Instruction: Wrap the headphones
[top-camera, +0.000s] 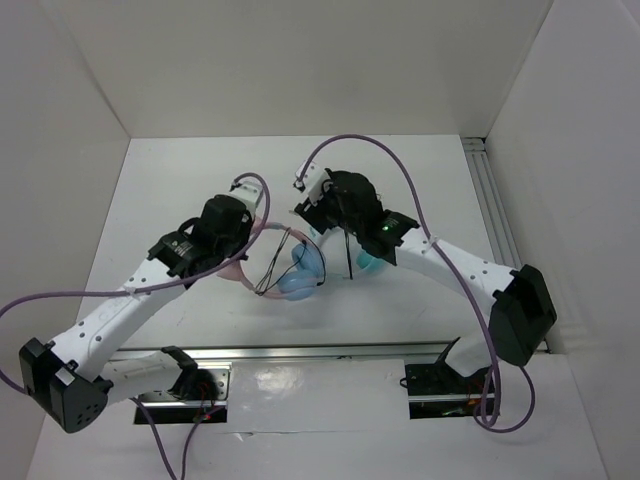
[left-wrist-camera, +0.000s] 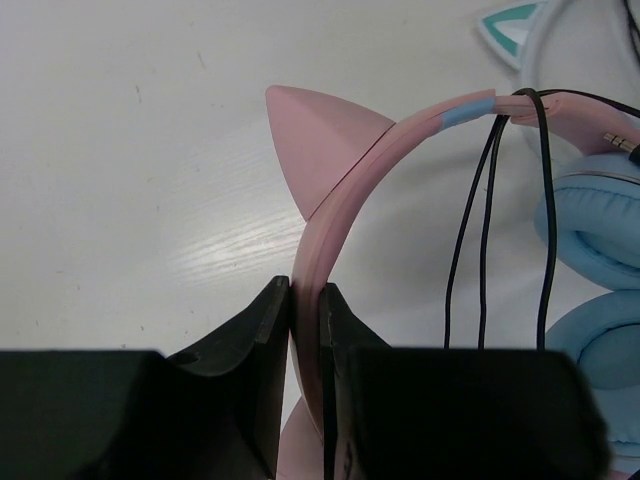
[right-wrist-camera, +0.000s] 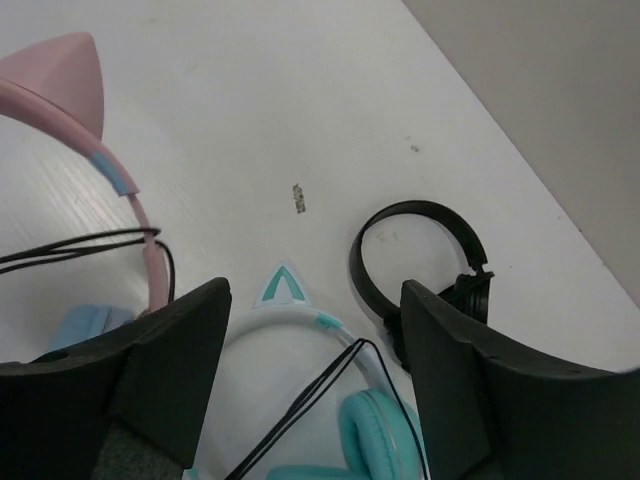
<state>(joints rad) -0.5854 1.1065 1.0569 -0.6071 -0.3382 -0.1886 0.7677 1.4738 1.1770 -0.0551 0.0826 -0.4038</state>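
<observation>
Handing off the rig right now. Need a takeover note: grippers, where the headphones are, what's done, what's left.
Left gripper: shut on the pink headband of the headphones, just below a cat ear.
Right gripper: open, gripping nothing, above the white-and-teal headphones; the black headphones lie beside those.
Cable: a few strands wound from one side of the headband to the other, beside the blue ear cups; plug loose near a cup.
Done: a few loops over the band.
Left: set the wrapped headphones down on the table and let go.

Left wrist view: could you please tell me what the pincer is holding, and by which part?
The left pincer grips the headphones by the pink headband.
</observation>
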